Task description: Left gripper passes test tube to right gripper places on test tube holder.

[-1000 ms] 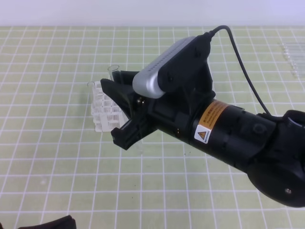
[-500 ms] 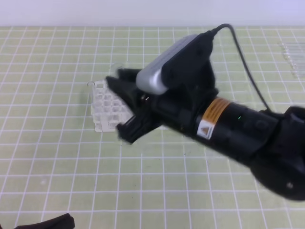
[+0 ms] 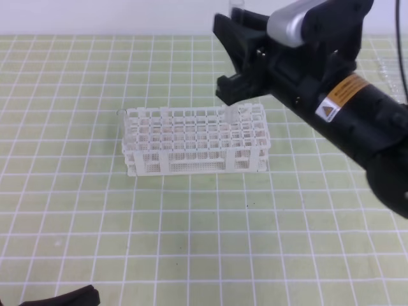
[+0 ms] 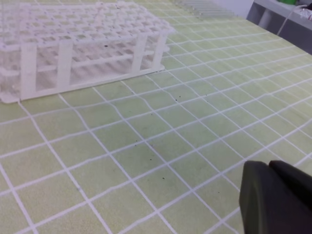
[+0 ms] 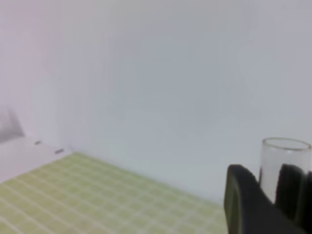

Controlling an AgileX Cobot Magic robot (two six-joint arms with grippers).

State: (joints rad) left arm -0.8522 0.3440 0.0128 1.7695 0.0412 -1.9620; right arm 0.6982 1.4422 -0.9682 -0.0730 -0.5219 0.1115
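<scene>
The right gripper (image 3: 239,60) hangs in the air above the back right part of the rack (image 3: 194,141), tilted, with its orange label facing the high camera. Its jaws stand narrow, closed on the tube (image 5: 284,168): the wrist view shows the clear tube upright between the two black fingers (image 5: 243,204), its open rim poking above them against the pale wall. In the high view the tube's upper end shows at the top edge, above the claw, and its lower end below the claw, over the rack.

The rack sits on the green gridded mat (image 3: 191,242), long side toward the camera. At its left back corner a faint clear tube seems to stand, too faint to be sure.

The left gripper (image 4: 275,202) is low over the mat, well apart from the rack, at the bottom right of its own view; its jaws are closed on nothing. More clear tubes (image 3: 389,73) lie at the mat's far right edge.
</scene>
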